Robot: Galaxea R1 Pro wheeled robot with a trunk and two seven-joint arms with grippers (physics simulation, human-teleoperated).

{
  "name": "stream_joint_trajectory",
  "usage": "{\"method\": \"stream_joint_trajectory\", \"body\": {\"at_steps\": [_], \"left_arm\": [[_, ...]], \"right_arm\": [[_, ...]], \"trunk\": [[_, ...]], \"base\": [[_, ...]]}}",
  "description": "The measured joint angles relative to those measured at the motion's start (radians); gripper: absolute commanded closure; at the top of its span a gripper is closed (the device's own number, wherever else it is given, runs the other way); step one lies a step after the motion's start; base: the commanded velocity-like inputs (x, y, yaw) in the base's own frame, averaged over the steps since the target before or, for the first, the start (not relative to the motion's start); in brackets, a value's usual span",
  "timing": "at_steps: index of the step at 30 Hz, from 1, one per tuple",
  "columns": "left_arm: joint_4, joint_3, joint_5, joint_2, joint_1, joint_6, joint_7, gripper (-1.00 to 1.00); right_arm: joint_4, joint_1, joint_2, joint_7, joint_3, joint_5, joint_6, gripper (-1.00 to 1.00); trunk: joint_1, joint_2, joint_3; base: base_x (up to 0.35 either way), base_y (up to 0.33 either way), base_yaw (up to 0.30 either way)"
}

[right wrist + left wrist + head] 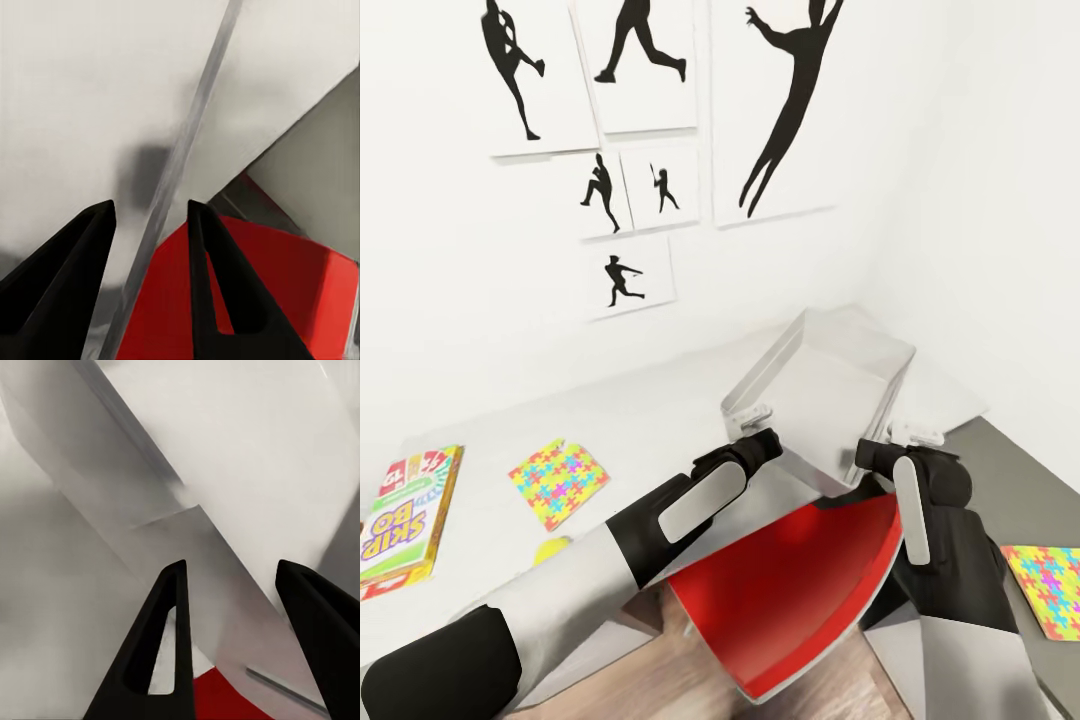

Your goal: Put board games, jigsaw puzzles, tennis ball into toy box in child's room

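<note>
Both end effectors on tilted toy box [830, 385].

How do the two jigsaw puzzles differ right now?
The left jigsaw puzzle lies whole in view on the table's white top, beside the yellow-green board game. The right jigsaw puzzle is cut off by the picture's edge and lies on a darker grey surface. Both lie flat, with the same multicoloured pattern.

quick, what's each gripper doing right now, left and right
Left gripper: shut on the near rim of the toy box.
Right gripper: shut on the toy box's rim too.
</note>
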Motion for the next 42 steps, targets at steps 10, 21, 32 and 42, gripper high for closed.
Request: {"method": "stream_joint_trajectory", "body": {"at_steps": [10, 21, 32, 42], "left_arm": [[0.000, 0.000, 0.001, 0.000, 0.000, -0.001, 0.000, 1.00], [0.001, 0.000, 0.001, 0.000, 0.000, 0.000, 0.000, 1.00], [0.000, 0.000, 0.000, 0.000, 0.000, 0.001, 0.000, 1.00], [0.000, 0.000, 0.000, 0.000, 0.000, 0.001, 0.001, 1.00]], "right_arm": [[0.000, 0.000, 0.000, 0.000, 0.000, 0.000, 0.000, 1.00], [0.001, 0.000, 0.000, 0.000, 0.000, 0.000, 0.000, 1.00], [0.001, 0.000, 0.000, 0.001, -0.001, -0.001, 0.000, 1.00], [0.001, 0.000, 0.000, 0.001, 0.000, 0.001, 0.000, 1.00]], "trunk": [[0.000, 0.000, 0.000], [0.000, 0.000, 0.000], [0.000, 0.000, 0.000], [0.000, 0.000, 0.000]], "base": [[-0.003, 0.271, 0.000], [-0.088, 0.269, 0.000], [-0.099, 0.252, 0.000], [-0.004, 0.102, 0.000]]}}
